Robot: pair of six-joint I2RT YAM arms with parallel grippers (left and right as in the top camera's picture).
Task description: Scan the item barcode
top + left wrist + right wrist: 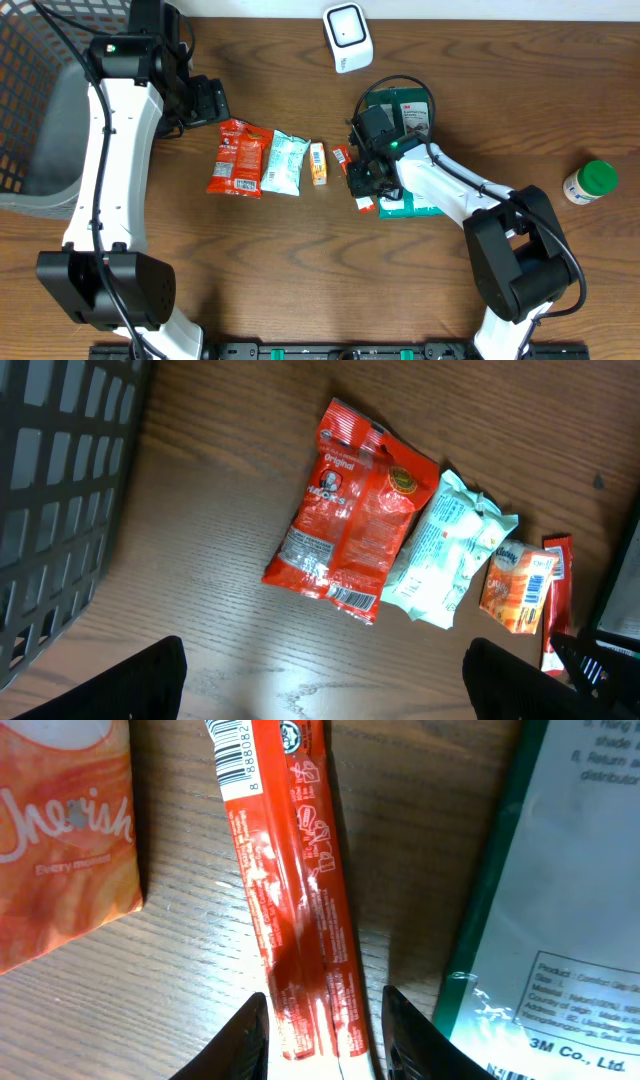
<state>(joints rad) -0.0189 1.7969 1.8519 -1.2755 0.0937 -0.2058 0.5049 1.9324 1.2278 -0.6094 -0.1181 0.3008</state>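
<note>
Red sachet, right jaws narrowly straddling it

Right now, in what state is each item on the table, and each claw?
left claw: open, holding nothing
right claw: astride the red stick sachet; grip cannot be told
red stick sachet: flat, barcode up
red snack bag: flat, barcode up
white-teal packet: flat, untouched
orange packet: flat, untouched
green 3M pack: flat, partly under the right arm
barcode scanner: upright, no item at it
green-capped bottle: capped

red sachet cut off top and bottom, basket cropped left
</note>
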